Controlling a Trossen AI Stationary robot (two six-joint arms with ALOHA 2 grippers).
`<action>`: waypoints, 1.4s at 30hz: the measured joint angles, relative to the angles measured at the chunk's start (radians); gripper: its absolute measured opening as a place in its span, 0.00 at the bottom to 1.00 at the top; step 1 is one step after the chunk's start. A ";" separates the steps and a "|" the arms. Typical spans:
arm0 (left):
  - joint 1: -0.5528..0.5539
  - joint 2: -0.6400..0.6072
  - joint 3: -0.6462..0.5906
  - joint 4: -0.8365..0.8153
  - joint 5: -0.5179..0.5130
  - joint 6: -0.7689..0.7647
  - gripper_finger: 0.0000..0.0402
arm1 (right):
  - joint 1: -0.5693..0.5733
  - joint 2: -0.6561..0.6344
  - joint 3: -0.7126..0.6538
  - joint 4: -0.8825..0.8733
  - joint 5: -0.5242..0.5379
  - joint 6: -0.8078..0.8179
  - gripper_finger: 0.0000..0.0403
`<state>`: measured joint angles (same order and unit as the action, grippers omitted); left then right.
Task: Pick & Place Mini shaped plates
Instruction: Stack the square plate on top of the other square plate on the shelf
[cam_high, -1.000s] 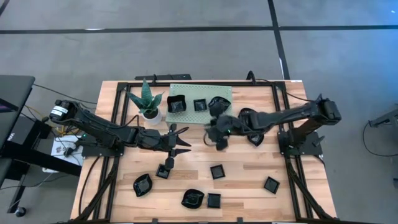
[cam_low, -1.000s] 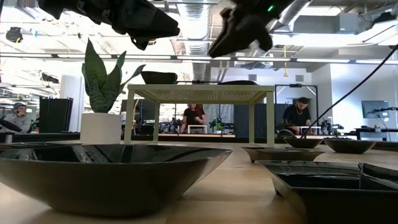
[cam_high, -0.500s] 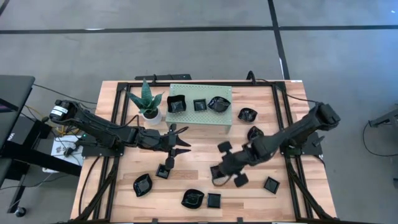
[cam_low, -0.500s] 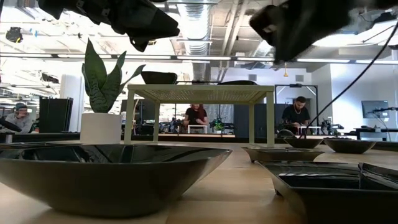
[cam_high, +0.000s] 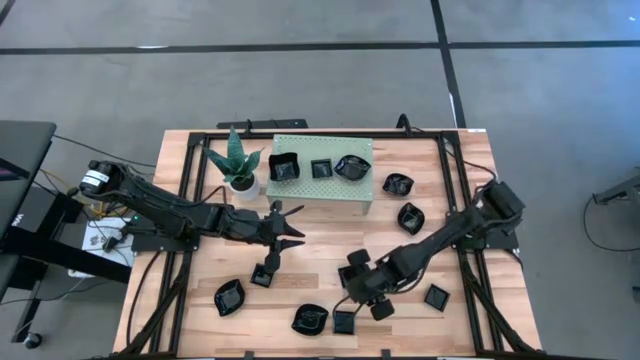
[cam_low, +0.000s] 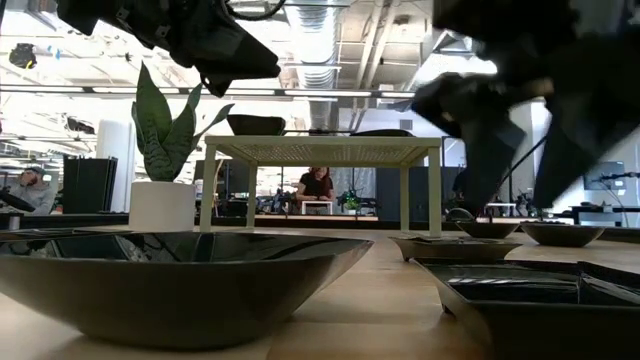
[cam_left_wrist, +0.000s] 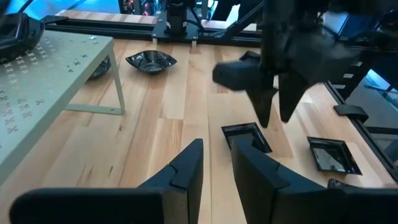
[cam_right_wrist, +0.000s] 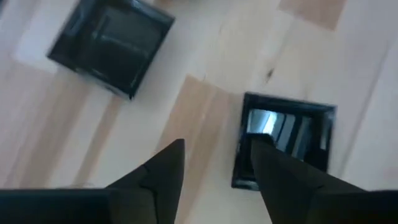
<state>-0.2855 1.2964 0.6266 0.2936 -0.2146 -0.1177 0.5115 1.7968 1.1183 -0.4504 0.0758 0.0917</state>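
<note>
Left gripper (cam_high: 292, 229) hovers mid-table, fingers spread, holding nothing, just past a small square plate (cam_high: 262, 274). Pale green stand (cam_high: 350, 192) at the table's back edge carries three black plates (cam_high: 320, 168). Right gripper (cam_high: 362, 287) low near the front edge, fingers parted, one finger over the rim of a square plate (cam_right_wrist: 283, 144), not pinching it. Other plates scattered along the front and right side
</note>
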 joint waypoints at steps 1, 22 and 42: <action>0.000 0.000 0.000 0.001 0.000 0.000 0.21 | 0.001 0.014 0.000 0.022 0.001 0.000 0.45; 0.007 0.000 0.000 0.007 -0.002 0.008 0.21 | 0.002 0.027 0.001 0.019 0.156 0.006 0.25; -0.008 0.000 0.000 0.008 0.001 0.005 0.21 | -0.061 0.098 0.003 -0.009 0.179 -0.075 0.27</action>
<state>-0.2935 1.2964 0.6266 0.3012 -0.2138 -0.1124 0.4503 1.8946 1.1210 -0.4595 0.2552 0.0164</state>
